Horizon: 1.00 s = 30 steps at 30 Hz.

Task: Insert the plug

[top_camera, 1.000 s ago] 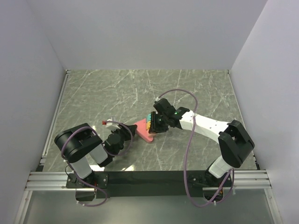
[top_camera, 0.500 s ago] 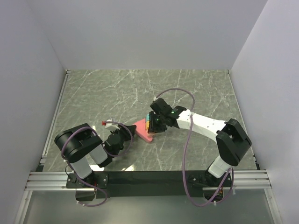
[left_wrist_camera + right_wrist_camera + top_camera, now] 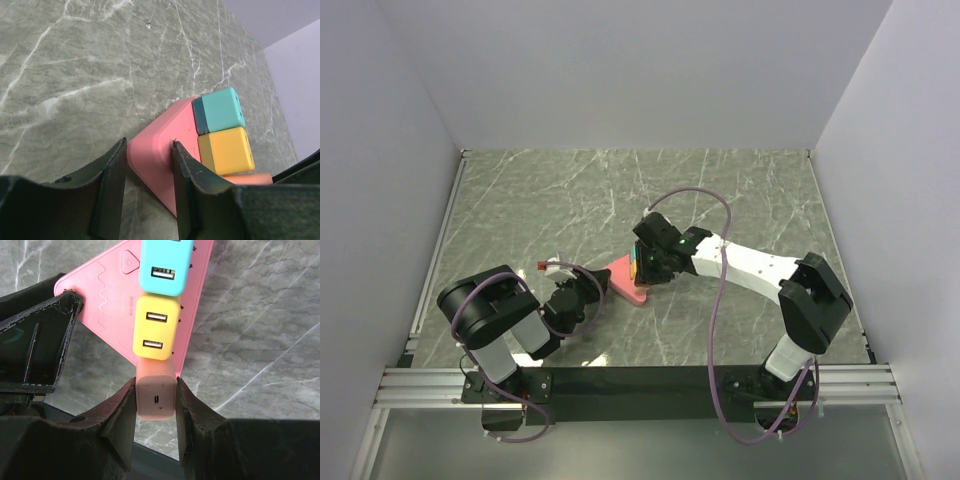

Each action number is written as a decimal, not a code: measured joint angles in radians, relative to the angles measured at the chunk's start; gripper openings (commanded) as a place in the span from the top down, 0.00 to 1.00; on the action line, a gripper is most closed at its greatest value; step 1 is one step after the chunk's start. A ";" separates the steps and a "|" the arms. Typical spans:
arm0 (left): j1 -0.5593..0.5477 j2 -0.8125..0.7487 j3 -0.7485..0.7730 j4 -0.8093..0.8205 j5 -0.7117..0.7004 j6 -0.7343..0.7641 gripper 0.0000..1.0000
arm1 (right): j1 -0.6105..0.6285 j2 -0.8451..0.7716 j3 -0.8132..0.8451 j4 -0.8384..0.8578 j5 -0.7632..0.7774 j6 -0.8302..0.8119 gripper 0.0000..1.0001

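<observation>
R jaws on boxy smooth-plastic coral plug [image 3: 156,395]

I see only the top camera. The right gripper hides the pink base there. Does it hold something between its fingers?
Observer: Yes. The right gripper is shut on an orange plug, with one finger on each side.
Operator: Are other plugs on the base?
Observer: Two. A yellow plug sits next to the orange one, then a teal plug.
Operator: And the left gripper?
Observer: The left gripper clamps a corner of the pink base, with a finger against each side.
</observation>
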<state>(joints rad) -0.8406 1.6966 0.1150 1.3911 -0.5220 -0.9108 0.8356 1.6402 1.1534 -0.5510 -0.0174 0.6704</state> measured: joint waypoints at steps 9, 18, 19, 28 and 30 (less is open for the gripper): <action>-0.006 0.003 -0.006 -0.004 -0.015 0.038 1.00 | 0.019 0.024 0.025 -0.014 0.029 0.006 1.00; -0.007 0.003 -0.006 0.004 -0.027 0.060 0.99 | 0.026 0.055 0.071 -0.048 0.045 0.002 1.00; -0.007 0.003 -0.006 0.006 -0.029 0.061 1.00 | 0.028 0.061 0.078 -0.053 0.050 0.001 1.00; -0.007 0.022 -0.006 0.034 -0.034 0.064 1.00 | 0.050 0.104 0.122 -0.080 0.102 -0.001 1.00; -0.007 0.031 -0.006 0.047 -0.034 0.064 1.00 | 0.056 0.104 0.122 -0.081 0.115 0.002 1.00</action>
<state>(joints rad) -0.8478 1.7279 0.1089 1.4384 -0.5556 -0.8467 0.8921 1.7439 1.2758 -0.6319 0.0975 0.6727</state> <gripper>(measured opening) 0.322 0.383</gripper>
